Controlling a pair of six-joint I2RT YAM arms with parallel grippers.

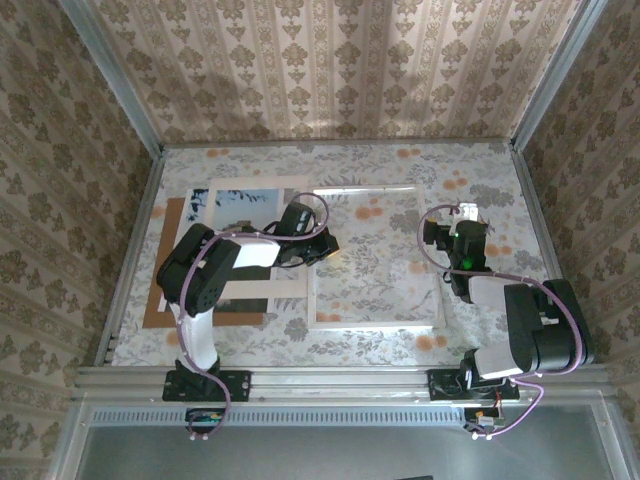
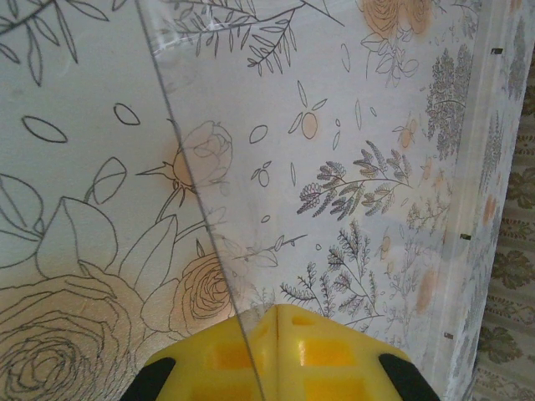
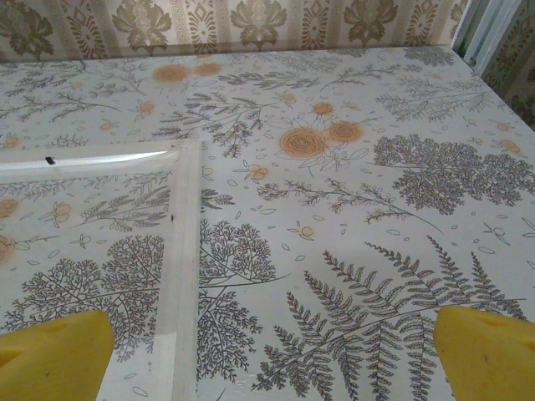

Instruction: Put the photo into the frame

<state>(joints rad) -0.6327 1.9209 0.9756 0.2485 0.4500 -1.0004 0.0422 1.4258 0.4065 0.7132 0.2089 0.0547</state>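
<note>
The frame, thin white edges around a clear pane, lies flat mid-table. Its white rim also shows in the left wrist view and the right wrist view. My left gripper is at the frame's left side with its yellow fingers pressed together. A clear pane edge crosses over the left finger, and I cannot tell whether it is pinched. My right gripper hovers just right of the frame, open with nothing between its fingers. The photo lies at the back left, partly hidden by the left arm.
A white cardboard mat and a brown board lie under and beside the left arm. Walls close the table on three sides. Bare floral tabletop stretches to the right of the frame.
</note>
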